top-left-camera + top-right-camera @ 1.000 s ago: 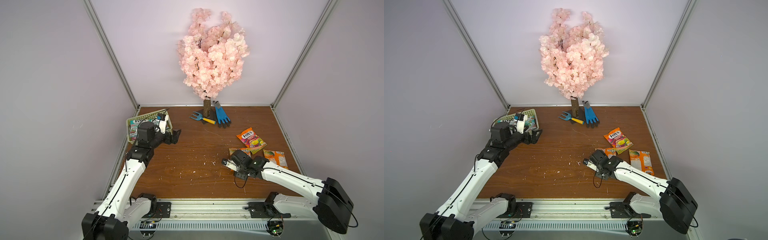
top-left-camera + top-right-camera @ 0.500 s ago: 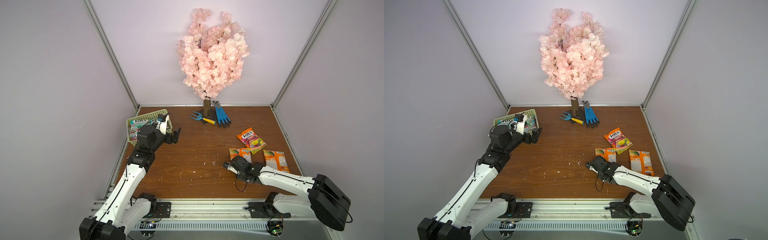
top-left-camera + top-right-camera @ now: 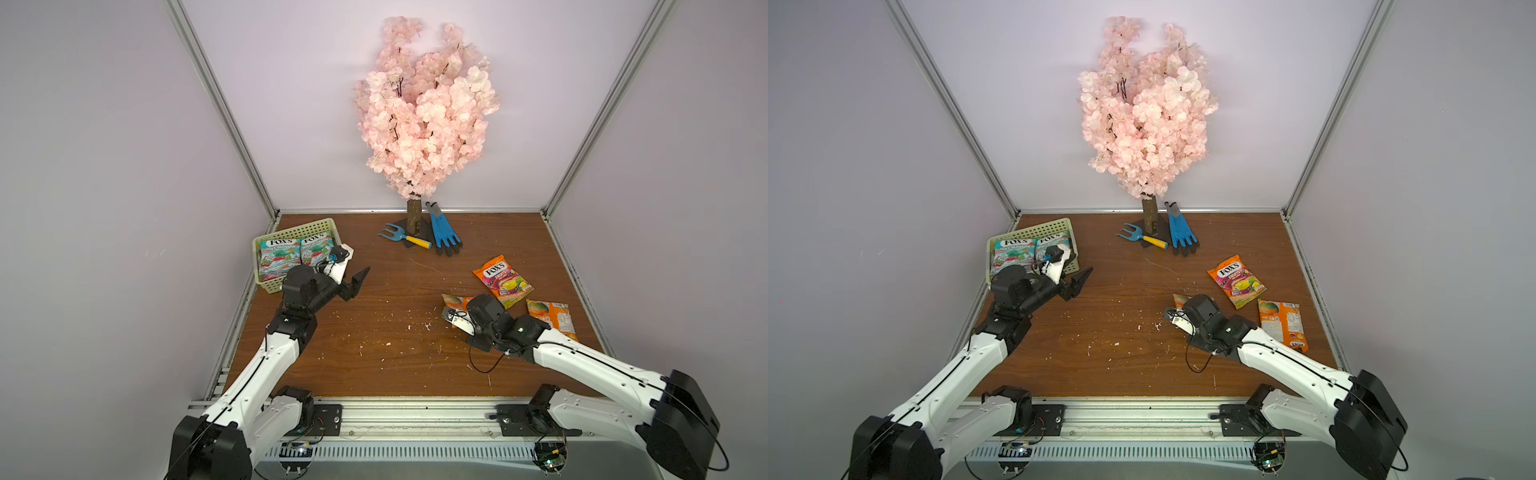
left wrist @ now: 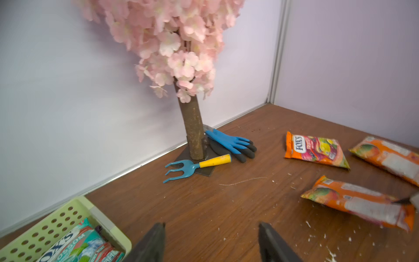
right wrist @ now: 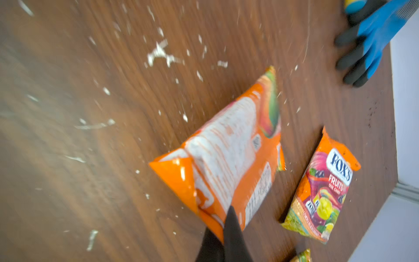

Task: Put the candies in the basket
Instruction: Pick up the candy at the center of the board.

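Right wrist view: orange candy bag, back panel up, at 4 o'clock, lifted off tabletop; right jaws clamped tight on one corner of its near short edge. Risk: corner pinch on glossy film may slip, or bag swings and catches basket rim. Long axis runs away from those jaws, fruit-printed end pointing to about 12 o'clock. Left jaws part-open, empty, beside basket at 10 o'clock.

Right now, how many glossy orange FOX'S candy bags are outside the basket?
3. Face-down bag pinched by the right gripper; face-up bag just beyond it; second face-down bag by the table's right edge. None looks hidden.
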Robot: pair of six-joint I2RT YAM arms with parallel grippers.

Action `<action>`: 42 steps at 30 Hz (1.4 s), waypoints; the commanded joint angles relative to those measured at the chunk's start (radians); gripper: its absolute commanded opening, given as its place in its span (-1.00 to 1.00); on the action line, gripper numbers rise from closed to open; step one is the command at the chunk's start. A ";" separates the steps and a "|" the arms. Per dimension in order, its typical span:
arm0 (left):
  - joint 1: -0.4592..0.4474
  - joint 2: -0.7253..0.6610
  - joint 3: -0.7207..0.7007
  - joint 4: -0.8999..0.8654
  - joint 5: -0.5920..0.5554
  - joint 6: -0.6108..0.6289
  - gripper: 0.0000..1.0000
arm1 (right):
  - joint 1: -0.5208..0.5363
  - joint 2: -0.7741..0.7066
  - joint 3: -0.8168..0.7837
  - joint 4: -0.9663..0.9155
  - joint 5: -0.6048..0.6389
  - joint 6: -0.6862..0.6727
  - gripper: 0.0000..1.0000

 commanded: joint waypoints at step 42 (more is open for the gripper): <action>-0.513 0.336 0.138 -0.067 0.132 0.594 0.10 | -0.059 0.218 0.280 0.089 -0.437 0.182 -1.00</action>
